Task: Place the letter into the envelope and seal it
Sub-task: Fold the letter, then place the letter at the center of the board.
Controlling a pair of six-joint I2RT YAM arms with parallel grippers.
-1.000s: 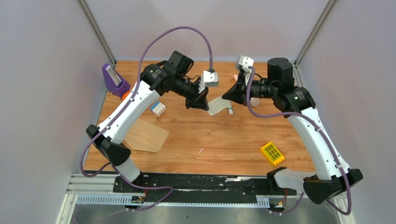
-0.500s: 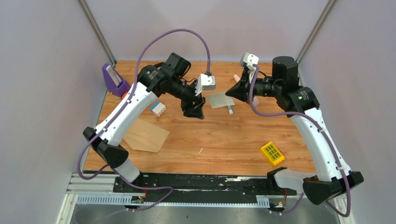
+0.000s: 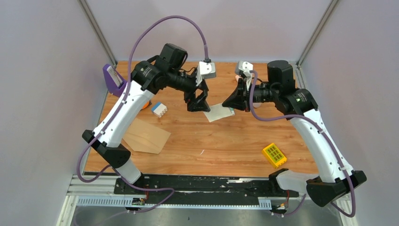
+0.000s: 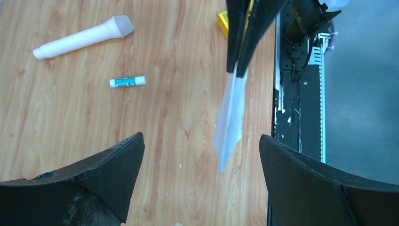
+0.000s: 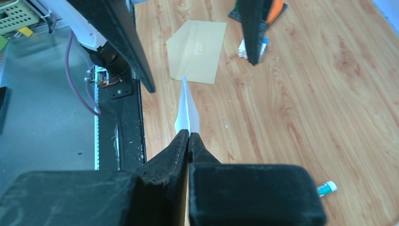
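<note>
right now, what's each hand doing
Left hand: open, holding nothing.
Right hand: closed on the letter.

can't see the left end of the envelope (image 3: 151, 137) – covered by the left arm (image 3: 126, 109). can't read the glue stick (image 4: 127, 82) label, too small. only a sliver of yellow box (image 4: 222, 22) past the right gripper (image 4: 236, 70).

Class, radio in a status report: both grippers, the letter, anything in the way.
Left gripper open, flanking letter. Right gripper shut on letter, held aloft. Envelope lying flat, nothing on it.
</note>
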